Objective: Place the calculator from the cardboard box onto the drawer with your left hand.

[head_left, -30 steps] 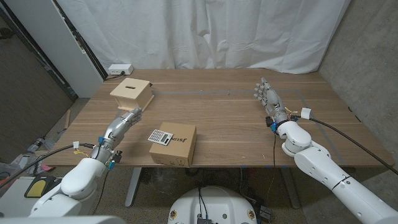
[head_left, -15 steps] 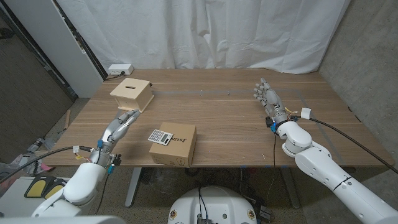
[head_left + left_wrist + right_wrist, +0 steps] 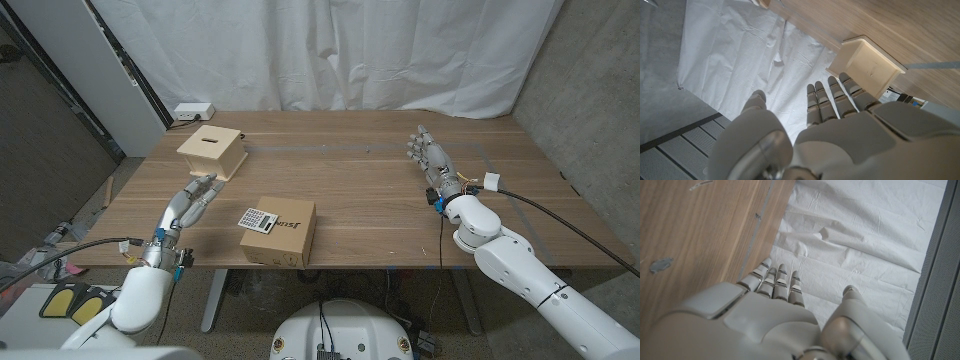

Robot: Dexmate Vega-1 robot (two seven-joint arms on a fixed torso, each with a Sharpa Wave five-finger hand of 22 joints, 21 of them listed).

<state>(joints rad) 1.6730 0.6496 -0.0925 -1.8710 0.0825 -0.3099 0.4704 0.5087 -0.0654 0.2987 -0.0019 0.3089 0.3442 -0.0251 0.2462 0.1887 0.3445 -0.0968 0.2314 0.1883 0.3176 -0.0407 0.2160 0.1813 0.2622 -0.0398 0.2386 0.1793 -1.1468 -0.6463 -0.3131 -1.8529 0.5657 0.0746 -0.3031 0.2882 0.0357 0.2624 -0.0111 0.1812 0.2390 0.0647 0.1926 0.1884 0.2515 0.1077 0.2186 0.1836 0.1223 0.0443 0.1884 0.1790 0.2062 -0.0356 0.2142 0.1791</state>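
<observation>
A small calculator [image 3: 256,219] lies on top of the cardboard box [image 3: 290,231] near the table's front edge. The pale wooden drawer box [image 3: 213,150] stands at the back left; it also appears in the left wrist view as the drawer box [image 3: 867,61]. My left hand [image 3: 192,203] hovers open, fingers straight, between the drawer box and the cardboard box, left of the calculator and holding nothing. In its own wrist view the left hand [image 3: 830,120] points toward the drawer box. My right hand [image 3: 428,155] stands open at the table's right side, the same right hand [image 3: 765,305] empty.
A white power strip [image 3: 193,111] sits at the table's back left corner. A white curtain [image 3: 330,50] hangs behind the table. A dark panel [image 3: 50,110] stands to the left. Bare wood [image 3: 360,190] spans the middle.
My left hand has turned but barely moved, and it stays just in front of the drawer box. The right hand, calculator and box have not moved.
</observation>
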